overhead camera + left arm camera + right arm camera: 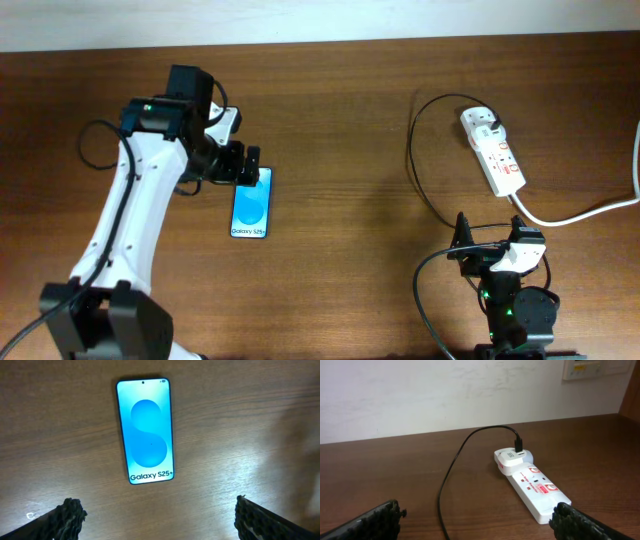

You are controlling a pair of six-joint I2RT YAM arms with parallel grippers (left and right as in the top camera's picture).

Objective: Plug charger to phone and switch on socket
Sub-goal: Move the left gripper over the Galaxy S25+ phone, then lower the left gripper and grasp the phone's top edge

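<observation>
The phone (251, 203) lies flat on the wooden table, its blue screen lit and reading "Galaxy S25+". It fills the upper middle of the left wrist view (145, 430). My left gripper (241, 165) (160, 521) is open and empty, high above the phone and not touching it. The white socket strip (495, 150) (536, 487) lies at the far right. The black charger cable (410, 150) (451, 467) runs from a white adapter (510, 458) on the strip and loops towards my right arm; its connector tip is hidden. My right gripper (490, 235) (480, 525) is open and empty, short of the strip.
The strip's thick white cord (580, 212) runs off the right table edge. A white wall (445, 390) stands behind the table's far edge. Bare wood (350, 200) lies between the phone and the cable loop.
</observation>
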